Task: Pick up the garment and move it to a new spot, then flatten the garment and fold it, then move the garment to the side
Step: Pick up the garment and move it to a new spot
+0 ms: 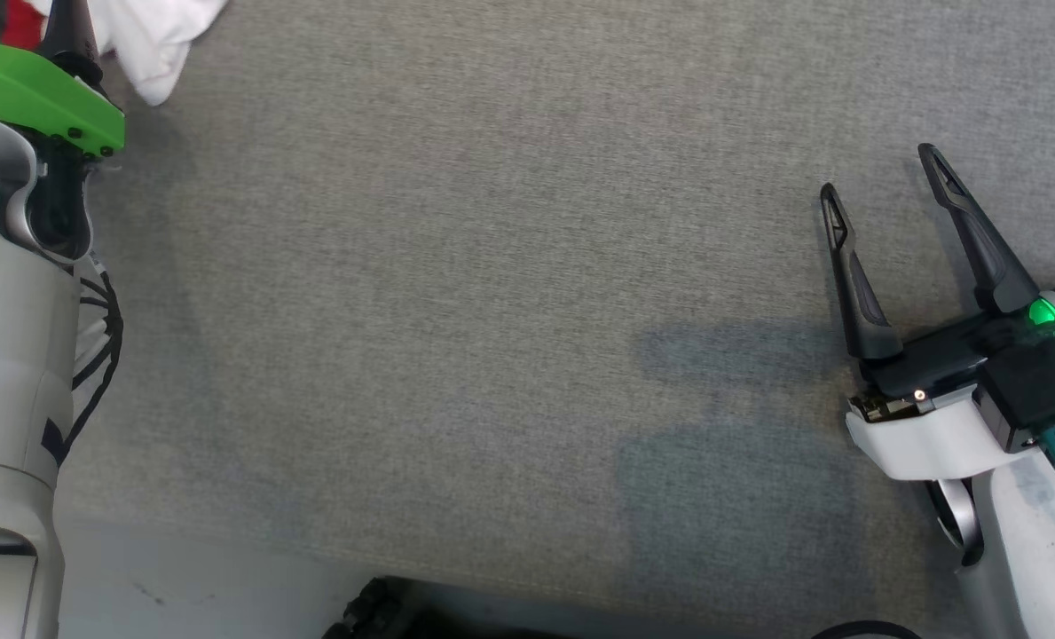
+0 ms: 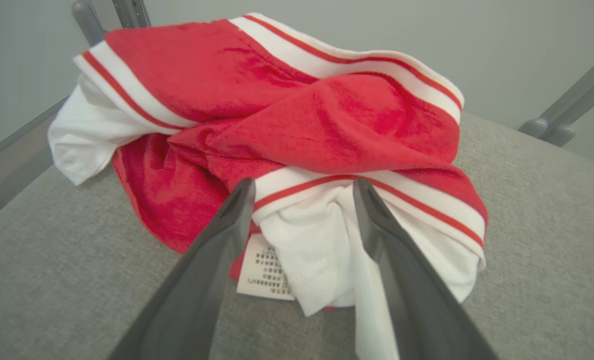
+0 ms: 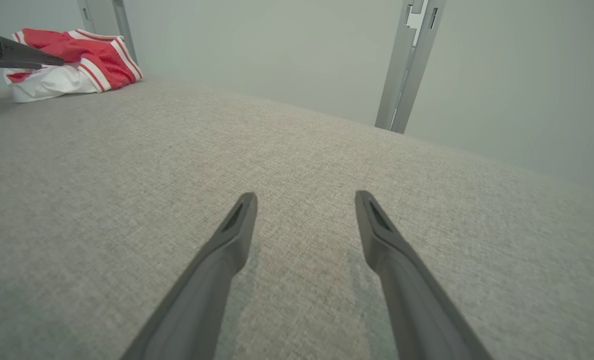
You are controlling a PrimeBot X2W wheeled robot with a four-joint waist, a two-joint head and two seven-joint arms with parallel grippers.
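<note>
Left gripper point(image 2: 302, 184) — spread wide — straddles the crumpled garment point(image 2: 326, 125).

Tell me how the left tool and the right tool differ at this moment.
Position: the left tool is right at the crumpled red and white garment, while the right tool sits far from it.
Between the fingers: the left tool straddles a white fold of the garment; the right tool frames plain grey fabric surface.
Shared: both have long dark fingers, stand open and grip nothing.
</note>
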